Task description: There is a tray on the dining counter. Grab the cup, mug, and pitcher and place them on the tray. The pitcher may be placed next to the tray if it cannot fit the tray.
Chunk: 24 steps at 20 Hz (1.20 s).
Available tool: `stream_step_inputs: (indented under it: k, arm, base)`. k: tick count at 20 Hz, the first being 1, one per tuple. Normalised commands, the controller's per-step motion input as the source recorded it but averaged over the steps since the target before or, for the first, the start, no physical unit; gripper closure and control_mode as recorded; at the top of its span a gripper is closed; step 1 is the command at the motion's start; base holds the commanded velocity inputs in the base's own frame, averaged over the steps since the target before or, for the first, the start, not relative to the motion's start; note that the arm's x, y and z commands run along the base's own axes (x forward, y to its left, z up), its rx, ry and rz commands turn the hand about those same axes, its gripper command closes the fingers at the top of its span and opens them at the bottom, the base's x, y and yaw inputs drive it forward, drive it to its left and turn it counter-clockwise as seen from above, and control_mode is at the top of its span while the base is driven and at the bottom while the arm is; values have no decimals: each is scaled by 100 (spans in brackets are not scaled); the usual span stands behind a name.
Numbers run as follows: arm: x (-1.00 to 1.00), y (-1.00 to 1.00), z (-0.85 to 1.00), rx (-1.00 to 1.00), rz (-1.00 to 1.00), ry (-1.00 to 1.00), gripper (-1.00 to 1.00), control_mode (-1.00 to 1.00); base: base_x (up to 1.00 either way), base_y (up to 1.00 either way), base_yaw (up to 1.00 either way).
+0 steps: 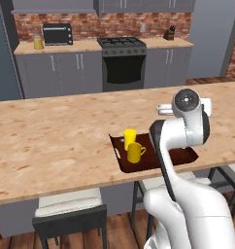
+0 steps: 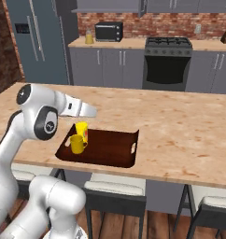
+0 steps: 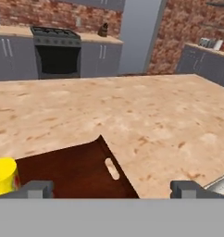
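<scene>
In the left base view, the tray (image 1: 185,155) sits on the dining counter (image 1: 51,141), under and in front of the robot's hand. The cup (image 1: 129,135) and the mug (image 1: 134,152) stand on it, touching or almost touching. The pitcher (image 1: 38,41) with juice waits far off on the back counter (image 1: 61,47), beside the toaster oven (image 1: 57,34).

In the right base view, the cup (image 2: 81,130) and mug (image 2: 77,144) are just below the hand, at the tray's (image 2: 115,147) near end.

In the hand view, the pincer (image 3: 113,190) is spread wide and holds nothing. The cup (image 3: 3,176) peeks in beside its one tip.

Two things look done. Next the robot likely must drive to the pitcher and grab it.
</scene>
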Motion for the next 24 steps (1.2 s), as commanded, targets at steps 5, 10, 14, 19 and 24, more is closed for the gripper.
stream_step_inputs:
  k: [5, 10, 14, 19, 24]
  arm:
    - [-25, 0, 0, 0, 3, 3, -100, -100]
    - [-52, 0, 0, 0, 18, 2, -100, -100]
    - [-58, 0, 0, 0, 18, 5, -100, -100]
    - [-31, 0, 11, 0, 18, 1, -100, -100]
    - [-4, 2, 35, 1, 15, 1, -100, -100]
  base:
    - [0, 0, 0]
    - [0, 0, 0]
    - [0, 0, 0]
    - [0, 0, 0]
    - [0, 0, 0]
